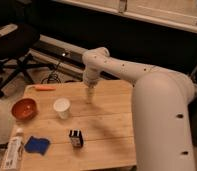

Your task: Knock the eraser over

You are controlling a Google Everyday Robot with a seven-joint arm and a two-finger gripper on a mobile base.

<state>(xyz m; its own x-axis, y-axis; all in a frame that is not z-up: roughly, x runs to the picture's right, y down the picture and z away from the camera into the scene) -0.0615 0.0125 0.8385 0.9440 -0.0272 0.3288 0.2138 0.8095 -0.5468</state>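
Wood, pale and planked, makes up the desk (109,132) that fills the lower middle of the frame. On it I count six things, one of each kind. There is one eraser (76,139), one white paper cup (62,107), and one orange-red bowl (24,108). There is also one flat blue cloth-like piece (37,145), one long white box (12,154) and one thin orange stick (44,88).

The eraser is low and left of centre in the frame, near the desk's front edge. It sits below the cup and to the right of the blue piece. It stands upright with its long axis running top to bottom, and its broad black face, with a pale patch, is turned toward the camera. I can read no brand or writing on that patch, nor on the box or the cup.

My white arm (142,75) sweeps in from the right of the frame. My jaws hang tip-down at upper centre, over the far part of the desk. They are to the right of the cup and well apart from the eraser. I cannot tell whether they stand wide or narrow.

One dark office chair (17,45) sits in the upper left.
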